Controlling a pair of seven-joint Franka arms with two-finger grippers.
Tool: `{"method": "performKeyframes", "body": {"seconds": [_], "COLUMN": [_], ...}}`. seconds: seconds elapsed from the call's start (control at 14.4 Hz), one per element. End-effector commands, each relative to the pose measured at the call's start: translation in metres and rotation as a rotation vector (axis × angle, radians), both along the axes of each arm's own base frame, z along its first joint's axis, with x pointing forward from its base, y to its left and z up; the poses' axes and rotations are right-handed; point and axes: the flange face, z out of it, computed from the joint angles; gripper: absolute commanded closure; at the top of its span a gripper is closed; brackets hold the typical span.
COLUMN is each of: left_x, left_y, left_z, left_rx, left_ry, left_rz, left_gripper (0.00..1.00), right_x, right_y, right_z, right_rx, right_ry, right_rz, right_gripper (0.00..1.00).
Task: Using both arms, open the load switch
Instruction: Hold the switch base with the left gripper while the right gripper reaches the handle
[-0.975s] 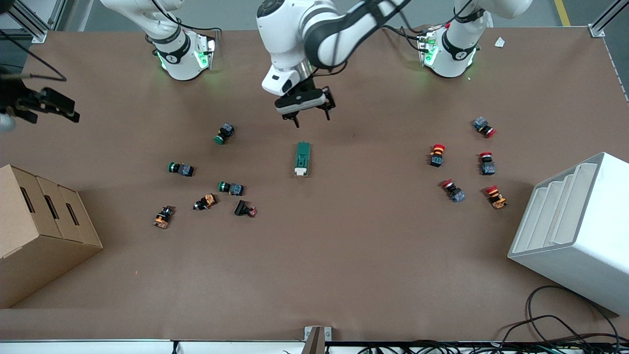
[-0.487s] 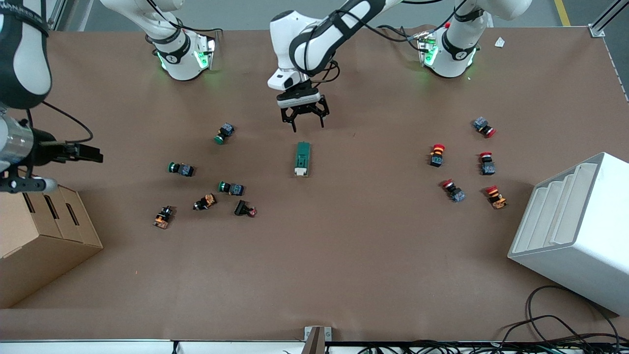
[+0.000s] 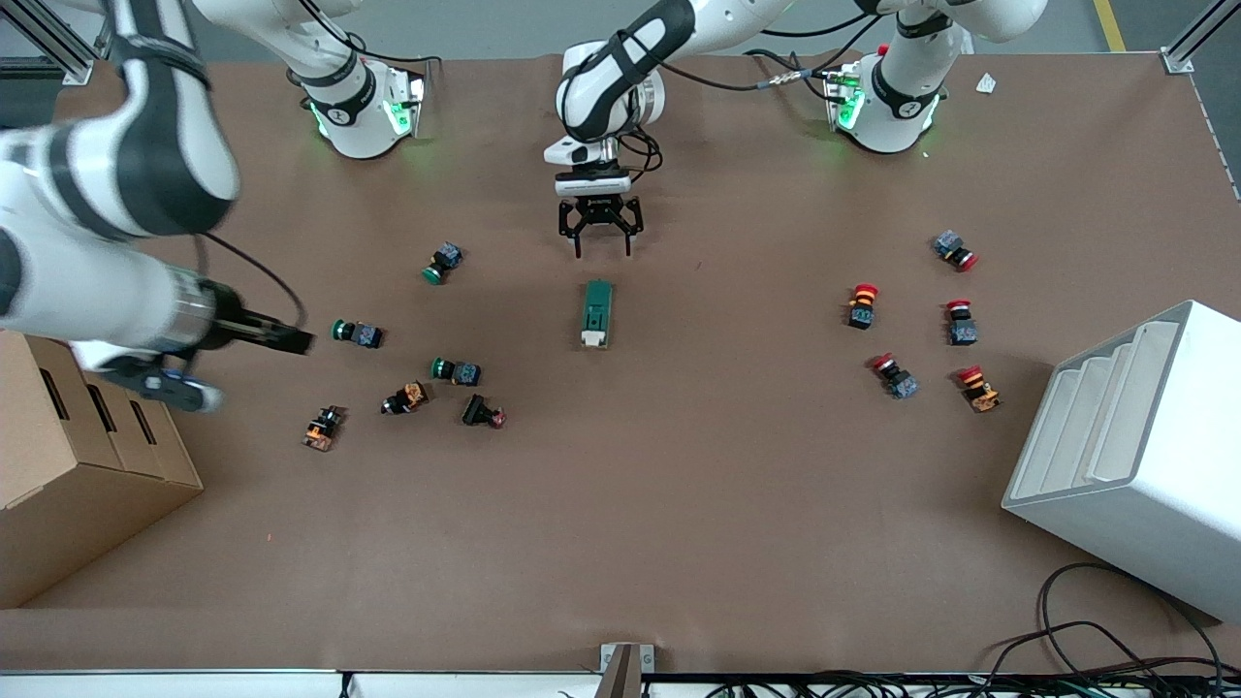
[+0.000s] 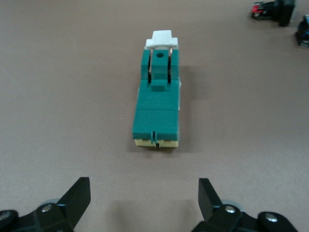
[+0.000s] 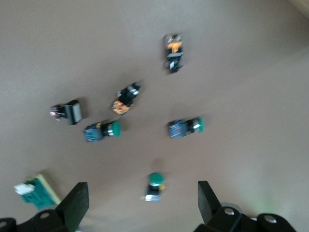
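Left gripper, jaws apart, near the switch; lower squarely astride its body. Right gripper, jaws apart, well off.

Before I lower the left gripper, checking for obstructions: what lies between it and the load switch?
Nothing: only bare brown tabletop separates the left gripper from the load switch, seen in front and left wrist views.

Brown table, load switch mid-table, scattered push buttons, cardboard box, white rack
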Motion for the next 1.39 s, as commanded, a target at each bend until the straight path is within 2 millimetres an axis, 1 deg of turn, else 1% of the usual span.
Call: {"method": "performKeyframes", "body": {"seconds": [0.0, 0.07, 0.21, 0.28, 0.42, 0.63, 0.7, 0.84, 0.91, 0.97, 1.11, 1.32], "left_x": [0.01, 0.01, 0.019, 0.022, 0.024, 0.03, 0.038, 0.04, 0.044, 0.051, 0.055, 0.056], "left_y": [0.004, 0.004, 0.008, 0.01, 0.014, 0.015, 0.017, 0.018, 0.02, 0.014, 0.01, 0.012], "left_z": [0.004, 0.001, -0.01, -0.02, -0.032, -0.037, -0.04, -0.043, -0.049, -0.047, -0.048, -0.052], "left_rx": [-0.004, 0.001, -0.025, -0.044, -0.046, -0.04, -0.034, -0.032, -0.024, -0.036, -0.04, -0.032], "left_ry": [-0.079, -0.102, -0.182, -0.221, -0.258, -0.267, -0.281, -0.288, -0.288, -0.299, -0.301, -0.298], "left_rz": [-0.065, -0.099, -0.119, -0.127, -0.136, -0.126, -0.132, -0.139, -0.136, -0.128, -0.121, -0.12], "left_gripper": [0.02, 0.02, 0.02, 0.01, 0.01, 0.01, 0.01, 0.01, 0.0, 0.0, 0.0, 0.0], "right_x": [0.002, 0.0, -0.002, -0.004, -0.004, -0.016, -0.023, -0.027, -0.03, -0.034, -0.037, -0.048], "right_y": [0.055, 0.084, 0.125, 0.152, 0.188, 0.245, 0.263, 0.28, 0.287, 0.295, 0.301, 0.322], "right_z": [-0.034, -0.046, -0.065, -0.077, -0.097, -0.134, -0.141, -0.158, -0.167, -0.175, -0.193, -0.214], "right_rx": [-0.045, -0.068, -0.09, -0.101, -0.147, -0.224, -0.231, -0.231, -0.226, -0.219, -0.207, -0.209], "right_ry": [0.047, 0.042, 0.056, 0.067, 0.081, 0.1, 0.089, 0.085, 0.101, 0.118, 0.165, 0.169], "right_rz": [-0.177, -0.223, -0.334, -0.383, -0.48, -0.59, -0.609, -0.692, -0.714, -0.731, -0.789, -0.826], "right_gripper": [0.0, 0.0, 0.0, 0.0, 0.0, 0.0, 0.0, 0.0, 0.0, 0.0, 0.0, 0.0]}}
